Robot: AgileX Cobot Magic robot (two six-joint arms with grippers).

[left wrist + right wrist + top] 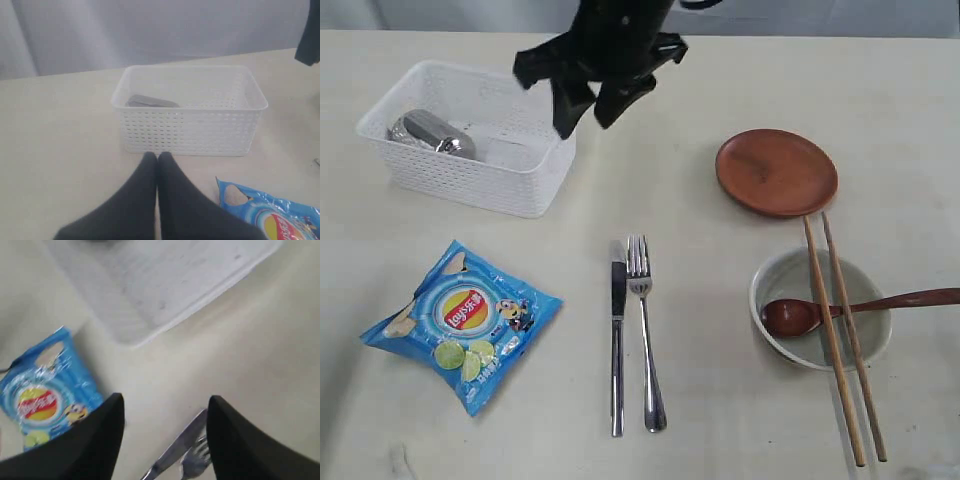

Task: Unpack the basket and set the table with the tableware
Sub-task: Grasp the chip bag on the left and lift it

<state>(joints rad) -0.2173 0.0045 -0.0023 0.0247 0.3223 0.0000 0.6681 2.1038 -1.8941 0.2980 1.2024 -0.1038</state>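
The white basket (pixel 525 180) stands at the table's (pixel 720 420) far left with a shiny steel cup (pixel 430 133) lying inside. My right gripper (pixel 585 118) hangs open and empty above the basket's right end; its wrist view looks down on the knife (pixel 180 445), the fork (pixel 197 460) and the basket (pixel 165 285). The knife (pixel 617 330) and fork (pixel 645 330) lie side by side at the centre. A reddish-brown plate (pixel 776 172) sits right. Below it, chopsticks (pixel 845 340) and a dark spoon (pixel 800 315) rest on the off-white bowl (pixel 765 285). My left gripper (pixel 158 156) is shut and empty, just short of the basket (pixel 190 130).
A blue chip bag (pixel 460 322) lies at the front left, below the basket, and shows beside my left gripper as well as the chip bag (pixel 45 395) in the right wrist view. A dark part of the right arm (pixel 310 35) crosses one edge of the left wrist view.
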